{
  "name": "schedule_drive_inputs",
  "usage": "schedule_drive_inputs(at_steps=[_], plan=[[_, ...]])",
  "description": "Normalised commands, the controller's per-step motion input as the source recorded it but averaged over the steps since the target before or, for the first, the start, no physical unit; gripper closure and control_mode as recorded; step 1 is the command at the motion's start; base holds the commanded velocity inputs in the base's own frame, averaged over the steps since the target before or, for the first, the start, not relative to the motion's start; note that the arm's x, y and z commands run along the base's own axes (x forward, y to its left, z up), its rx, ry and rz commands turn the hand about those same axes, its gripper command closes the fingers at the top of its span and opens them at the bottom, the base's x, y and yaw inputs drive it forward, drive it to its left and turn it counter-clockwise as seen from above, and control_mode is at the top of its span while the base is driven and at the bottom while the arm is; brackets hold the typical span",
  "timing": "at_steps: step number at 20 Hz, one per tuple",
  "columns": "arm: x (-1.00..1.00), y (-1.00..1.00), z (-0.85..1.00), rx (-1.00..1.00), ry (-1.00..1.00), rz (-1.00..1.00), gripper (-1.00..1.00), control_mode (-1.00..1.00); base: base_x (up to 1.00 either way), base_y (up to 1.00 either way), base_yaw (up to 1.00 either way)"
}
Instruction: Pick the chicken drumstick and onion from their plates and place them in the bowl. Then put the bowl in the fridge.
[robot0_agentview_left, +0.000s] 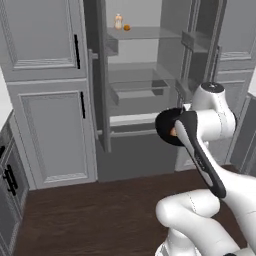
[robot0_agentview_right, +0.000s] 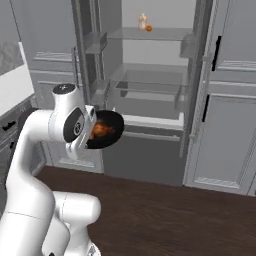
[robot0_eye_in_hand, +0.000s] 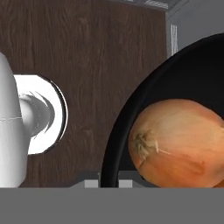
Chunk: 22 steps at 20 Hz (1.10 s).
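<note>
While your claw (robot0_agentview_right: 90, 131) is clamped shut on the rim of the round glossy black bowl (robot0_agentview_right: 107, 131), that bowl hangs out in front of the tall grey fridge (robot0_agentview_right: 150, 75) w/ its doors open, above the dark wood floor (robot0_agentview_right: 165, 215). The orange-brown chicken drumstick (robot0_agentview_right: 102, 131) and the round tan-orange onion (robot0_eye_in_hand: 177, 142) are both inside it. Fridge's clear glass shelves (robot0_agentview_left: 137, 82) lie ahead of the bowl and slightly higher, so you prob need to push fwd and up, keeping it level.
</note>
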Motion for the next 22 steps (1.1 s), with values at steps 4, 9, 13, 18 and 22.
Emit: schedule_drive_inputs(at_steps=[4, 9, 13, 18, 22], plan=[[0.0, 0.0, 0.0, 0.0, 0.0, 0.0, 1.0, 1.0, 0.93, -0.01, -0.24], [0.0, 0.0, 0.0, 0.0, 0.0, 0.0, 1.0, 1.0, 0.98, -0.1, 0.0], [0.0, 0.0, 0.0, 0.0, 0.0, 0.0, 1.0, 1.0, 0.89, -0.19, 0.0], [0.0, 0.0, 0.0, 0.0, 0.0, 0.0, 1.0, 1.0, 0.75, -0.33, -0.04], [0.0, 0.0, 0.0, 0.0, 0.0, 0.0, 1.0, 1.0, 0.69, -0.37, -0.03]])
